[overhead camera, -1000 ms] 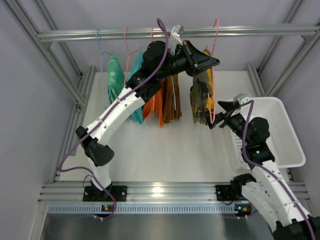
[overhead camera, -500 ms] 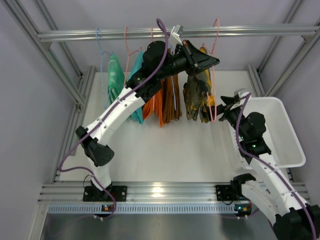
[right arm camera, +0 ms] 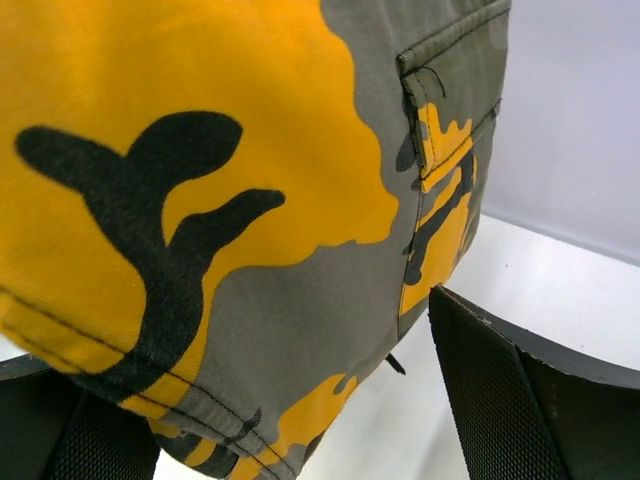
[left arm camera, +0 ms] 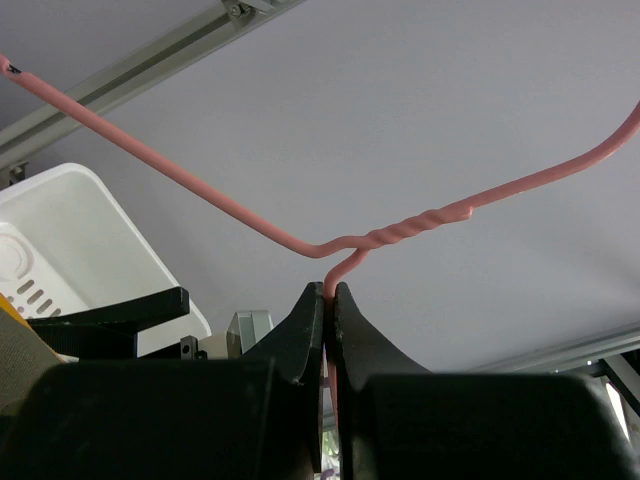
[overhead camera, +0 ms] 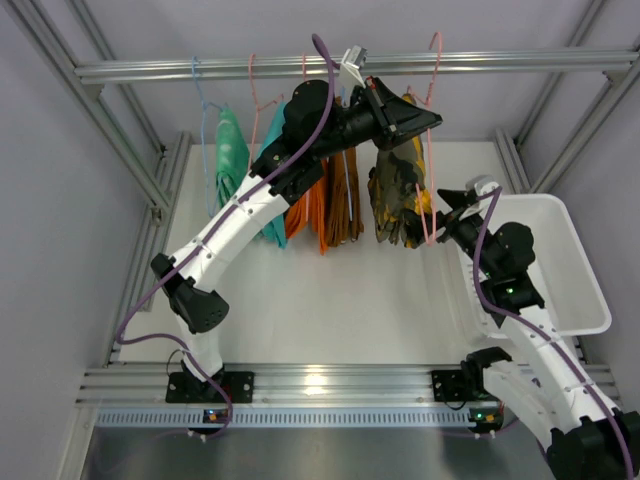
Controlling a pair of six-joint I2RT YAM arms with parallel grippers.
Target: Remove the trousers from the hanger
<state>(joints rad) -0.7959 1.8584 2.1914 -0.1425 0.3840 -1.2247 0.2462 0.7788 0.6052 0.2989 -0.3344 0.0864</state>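
The yellow-and-dark patterned trousers (overhead camera: 398, 195) hang folded over a pink wire hanger (overhead camera: 432, 62) on the top rail. My left gripper (overhead camera: 425, 120) is shut on the hanger's wire just below its twisted neck (left arm camera: 400, 232); the pinch shows in the left wrist view (left arm camera: 329, 292). Level with the trousers' lower right edge is my right gripper (overhead camera: 440, 218), open. In the right wrist view the patterned cloth (right arm camera: 230, 200) fills the space between its fingers (right arm camera: 500, 390), and the jaws stand wide apart on either side of it.
Green (overhead camera: 232, 150), teal (overhead camera: 272, 135), orange (overhead camera: 315, 215) and brown (overhead camera: 345, 205) trousers hang on other hangers to the left, behind my left arm. A white bin (overhead camera: 575, 275) stands at the right, beside my right arm. The rail (overhead camera: 200, 70) crosses the top.
My right gripper has moved up and in toward the patterned trousers, whose hem now lies between its open fingers. The trousers swung slightly left. My left gripper kept its hold on the hanger.
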